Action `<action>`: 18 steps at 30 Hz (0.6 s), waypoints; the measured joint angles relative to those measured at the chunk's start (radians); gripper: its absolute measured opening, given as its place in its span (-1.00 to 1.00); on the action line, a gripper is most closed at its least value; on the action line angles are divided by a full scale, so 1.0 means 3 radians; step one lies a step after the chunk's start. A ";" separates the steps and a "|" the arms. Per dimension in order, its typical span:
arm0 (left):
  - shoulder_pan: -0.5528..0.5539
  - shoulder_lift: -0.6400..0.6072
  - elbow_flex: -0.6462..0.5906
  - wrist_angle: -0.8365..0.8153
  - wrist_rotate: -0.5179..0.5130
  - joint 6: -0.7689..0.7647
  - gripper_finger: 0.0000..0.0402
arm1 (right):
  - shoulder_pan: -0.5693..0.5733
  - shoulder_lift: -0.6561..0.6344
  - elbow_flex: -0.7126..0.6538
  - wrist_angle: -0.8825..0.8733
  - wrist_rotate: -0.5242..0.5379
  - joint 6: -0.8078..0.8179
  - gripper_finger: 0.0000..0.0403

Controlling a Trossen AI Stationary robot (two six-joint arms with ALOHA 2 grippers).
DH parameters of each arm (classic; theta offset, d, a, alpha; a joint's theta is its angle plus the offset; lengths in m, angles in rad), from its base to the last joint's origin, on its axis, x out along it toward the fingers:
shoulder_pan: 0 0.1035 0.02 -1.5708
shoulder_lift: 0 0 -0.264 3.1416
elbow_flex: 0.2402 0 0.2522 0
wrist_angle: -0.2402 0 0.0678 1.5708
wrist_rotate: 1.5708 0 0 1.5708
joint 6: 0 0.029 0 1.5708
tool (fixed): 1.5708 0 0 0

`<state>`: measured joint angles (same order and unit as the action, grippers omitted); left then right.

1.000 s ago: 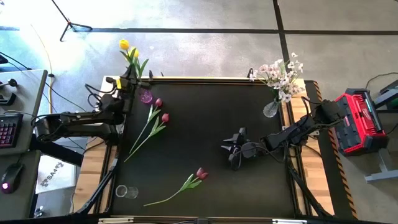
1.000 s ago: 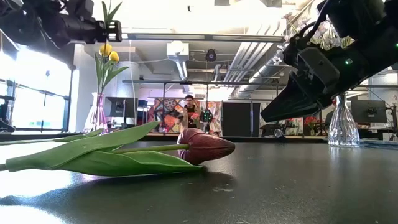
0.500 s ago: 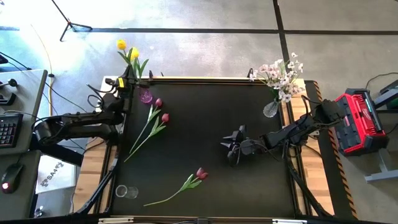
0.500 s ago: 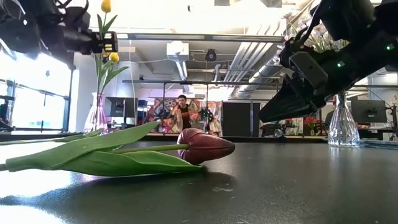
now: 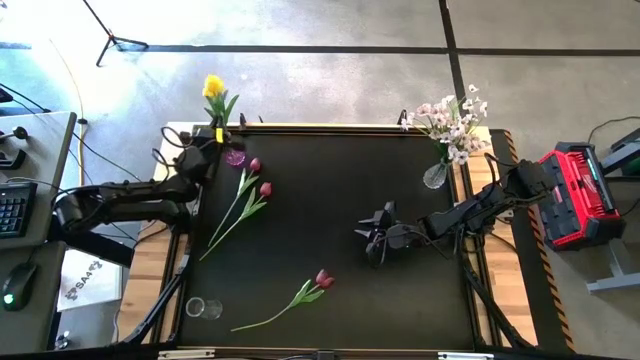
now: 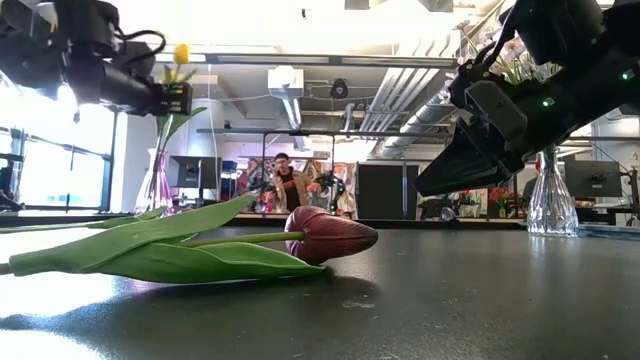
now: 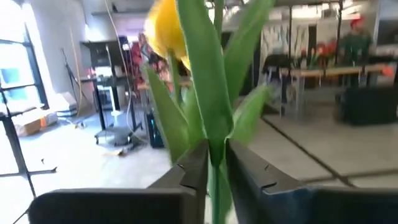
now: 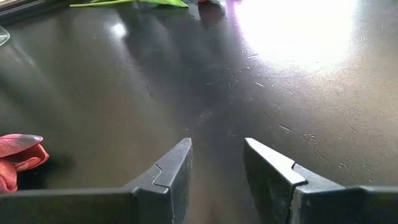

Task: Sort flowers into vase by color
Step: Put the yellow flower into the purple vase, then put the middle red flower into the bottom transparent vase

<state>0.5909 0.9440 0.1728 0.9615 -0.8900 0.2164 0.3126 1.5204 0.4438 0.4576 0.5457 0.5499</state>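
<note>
My left gripper (image 5: pixel 216 134) is at the table's far left corner, above a purple-tinted glass vase (image 5: pixel 235 156), and is shut on a yellow tulip (image 5: pixel 213 88). The tulip's head (image 6: pixel 180 53) stands above the fingers, and green stem runs down into the vase's neck (image 6: pixel 157 155). Two dark red tulips (image 5: pixel 258 178) lie on the black table near that vase. A third red tulip (image 5: pixel 322 278) lies toward the near edge. My right gripper (image 5: pixel 372 240) hovers open over the table's middle, with nothing between its fingers. Pink-white blossoms (image 5: pixel 450 115) stand in a clear vase (image 5: pixel 435 176) at the far right. My left gripper pinches the yellow tulip's green stem (image 7: pixel 215 158) between its two fingers, just below where the leaves spread. The fingers come at it about level and lie across the stem. The tulip stands nearly upright, head up, clear of the table. Which stem enters the vase I cannot tell.
A small clear glass (image 5: pixel 200 307) stands at the near left corner. A red machine (image 5: pixel 575 195) sits off the table's right edge. Beyond the far edge, a person (image 6: pixel 283 185) stands in the room.
My left gripper has sunk over the purple vase and shifted a little toward the table's right, tipping up toward level. The yellow tulip has come down with it, and its head now stands lower and closer to the table's far edge.
</note>
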 joint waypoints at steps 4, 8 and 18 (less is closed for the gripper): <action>-0.0146 0.0000 0.0137 -0.0446 -0.0147 -0.0147 -0.57 | 0.0000 0.0000 0.0000 0.0001 -0.0006 0.0011 -0.34; -0.0333 -0.0010 0.0299 -0.0801 -0.0424 -0.0248 -0.37 | 0.0000 0.0000 0.0000 0.0005 -0.0014 0.0038 -0.34; -0.1337 -0.0514 0.0756 -0.1922 -0.1093 -0.0070 -0.22 | 0.0029 0.0000 0.0000 -0.0044 -0.0084 0.0219 -0.34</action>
<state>0.1897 0.7897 0.3996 0.3850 -1.2179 0.1955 0.3214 1.5204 0.4438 0.4444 0.5206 0.6156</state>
